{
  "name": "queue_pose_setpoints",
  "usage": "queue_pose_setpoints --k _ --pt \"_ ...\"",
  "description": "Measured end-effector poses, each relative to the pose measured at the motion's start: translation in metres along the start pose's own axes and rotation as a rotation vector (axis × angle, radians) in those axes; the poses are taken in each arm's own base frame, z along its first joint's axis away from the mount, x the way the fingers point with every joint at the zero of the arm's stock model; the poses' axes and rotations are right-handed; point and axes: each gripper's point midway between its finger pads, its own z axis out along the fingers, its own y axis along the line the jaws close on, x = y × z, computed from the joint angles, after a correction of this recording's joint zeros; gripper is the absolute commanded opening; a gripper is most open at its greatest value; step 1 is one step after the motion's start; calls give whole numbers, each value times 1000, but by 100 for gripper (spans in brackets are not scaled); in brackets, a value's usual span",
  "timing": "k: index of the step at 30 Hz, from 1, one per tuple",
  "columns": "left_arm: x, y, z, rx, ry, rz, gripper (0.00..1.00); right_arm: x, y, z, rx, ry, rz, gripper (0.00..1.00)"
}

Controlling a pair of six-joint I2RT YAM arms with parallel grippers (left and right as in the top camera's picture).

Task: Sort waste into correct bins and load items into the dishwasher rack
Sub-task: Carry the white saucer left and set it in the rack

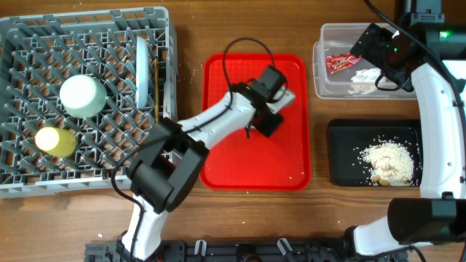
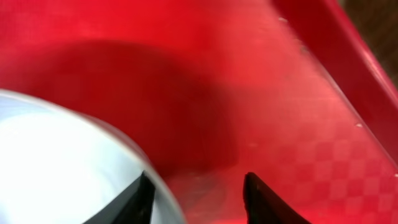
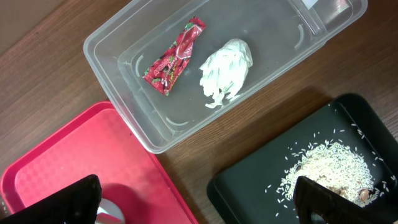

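Note:
My left gripper [image 1: 282, 98] hangs low over the red tray [image 1: 247, 160]. It is open and straddles the rim of a pale blue-green bowl [image 2: 56, 162], one finger over the bowl and one outside it [image 2: 198, 180]. The grey rack [image 1: 87, 14] at left holds an upturned bowl [image 1: 82, 96], the yellow cup [image 1: 56, 140], the upright plate [image 1: 142, 69] and the stick [image 1: 154, 91]. My right gripper [image 3: 196, 205] is open and empty above the clear tub [image 3: 124, 68]. The tub holds the red wrapper [image 3: 174, 57] and the white scrap [image 3: 226, 70]. The beige food [image 3: 329, 165] lies in the black tray [image 3: 261, 180].
The clear tub [image 1: 320, 73] stands at the back right, with the black tray [image 1: 342, 156] in front of it, both just right of the red tray. A black cable loops over the red tray's far edge. The white right arm runs along the table's right side.

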Motion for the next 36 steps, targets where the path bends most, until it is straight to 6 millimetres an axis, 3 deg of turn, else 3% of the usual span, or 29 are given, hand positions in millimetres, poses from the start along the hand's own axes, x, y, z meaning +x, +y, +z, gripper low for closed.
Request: queue_pose_setpoints --k 4,13,17,21,25,31,34,36 --pt "1 -4 2 -38 8 21 4 0 0 0 0 0 0 100" --pt "-5 3 -8 -87 -18 -73 4 0 0 0 0 0 0 100" --pt "-19 -7 -31 6 -82 -210 4 0 0 0 0 0 0 100" --pt "-55 -15 -68 256 -223 -324 4 0 0 0 0 1 0 100" --pt "-65 7 -91 405 -274 -430 4 0 0 0 0 0 0 100" --pt "-60 55 -116 438 -316 -554 4 0 0 0 0 0 0 100" --pt "-63 77 -154 418 -404 -571 4 0 0 0 0 0 0 100" --pt "-66 92 -205 388 -517 -560 4 0 0 0 0 0 0 100"
